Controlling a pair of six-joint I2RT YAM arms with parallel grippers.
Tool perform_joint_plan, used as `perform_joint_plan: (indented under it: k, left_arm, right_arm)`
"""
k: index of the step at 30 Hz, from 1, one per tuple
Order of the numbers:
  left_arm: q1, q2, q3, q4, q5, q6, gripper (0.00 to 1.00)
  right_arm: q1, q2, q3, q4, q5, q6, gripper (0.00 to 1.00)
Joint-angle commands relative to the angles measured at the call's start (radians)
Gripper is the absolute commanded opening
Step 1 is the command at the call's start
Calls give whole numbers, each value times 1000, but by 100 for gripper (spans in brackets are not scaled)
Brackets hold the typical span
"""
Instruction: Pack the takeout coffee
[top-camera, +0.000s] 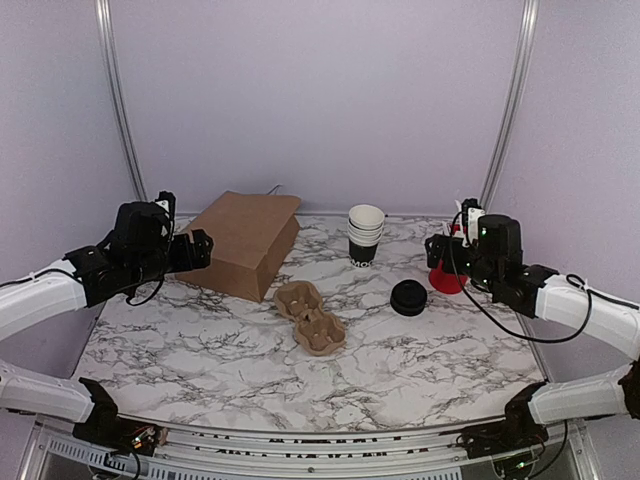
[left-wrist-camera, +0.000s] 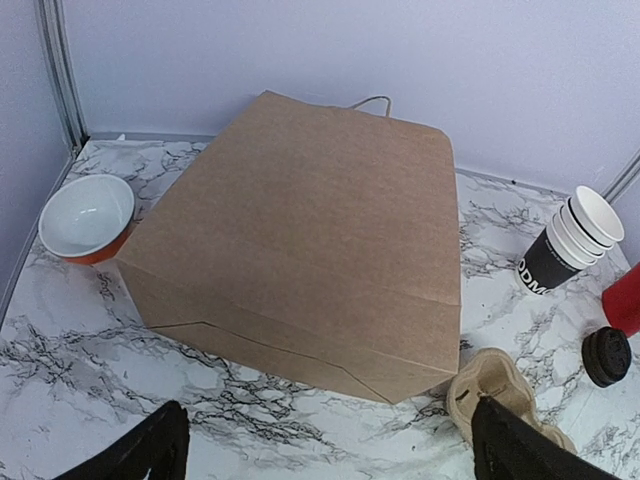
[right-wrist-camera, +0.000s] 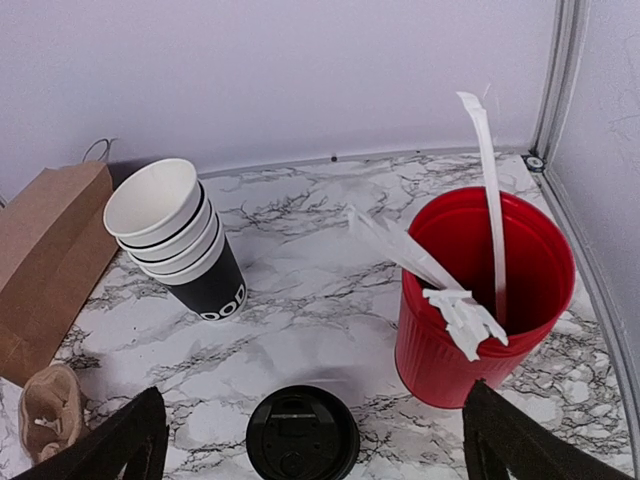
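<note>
Hovering with jaws spread wide, both arms are posing ready to grasp: left gripper (left-wrist-camera: 326, 440) facing the flat-lying paper bag (left-wrist-camera: 300, 230), right gripper (right-wrist-camera: 312, 405) overlooking the red holder (right-wrist-camera: 480, 300), cup stack (right-wrist-camera: 180, 240) and lid pile (right-wrist-camera: 302, 440) on the table (right-wrist-camera: 300, 330). No lidded coffee is showing anywhere.

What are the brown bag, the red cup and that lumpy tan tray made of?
Brown bag: likely kraft paper, matte, with sharp creased folds. Red cup: probably plastic, slightly glossy, finely ribbed sides. Tan tray: seems moulded paper pulp, dull, with rounded cup wells.
</note>
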Motion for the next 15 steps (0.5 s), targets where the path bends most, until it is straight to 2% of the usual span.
perform_joint_plan:
  k: [1,11,15]
  left_arm:
    - [1,22,15,40,-25,-56,99]
    - [1,51,9,28,-28,-211,99]
    - [6,77,6,28,-25,-286,99]
  right_arm:
    - [-6,-42,15,1,-2,-16,100]
    - [7,-60,12,-52,-108,-77,100]
    - [88,-50,36,-110,-49,-90,100]
